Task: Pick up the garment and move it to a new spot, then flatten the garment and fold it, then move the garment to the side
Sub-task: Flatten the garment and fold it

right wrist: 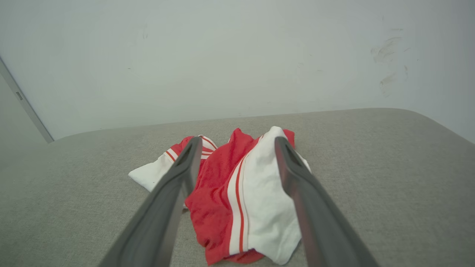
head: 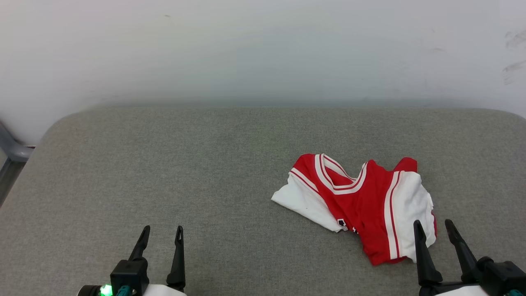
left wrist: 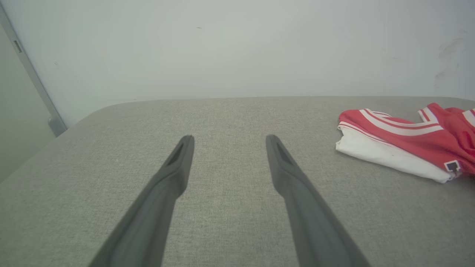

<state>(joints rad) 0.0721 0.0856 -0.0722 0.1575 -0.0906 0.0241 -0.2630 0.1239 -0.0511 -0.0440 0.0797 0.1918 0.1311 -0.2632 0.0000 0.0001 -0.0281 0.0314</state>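
As the garment [head: 361, 197] lies crumpled on grey padding [head: 185, 164], the right hand [head: 432, 222] hovers beside it, spread wide, empty. The left hand [head: 163, 227] is likewise, well apart.

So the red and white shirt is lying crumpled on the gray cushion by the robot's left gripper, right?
Not the left one. The shirt lies crumpled on the gray cushion by the right gripper; the left gripper is far from it. The head view shows this.

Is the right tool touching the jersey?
No. In the head view the right tool overlaps the white sleeve of the jersey; the right wrist view frames the jersey between open jaws. But the tool hovers well above the jersey.
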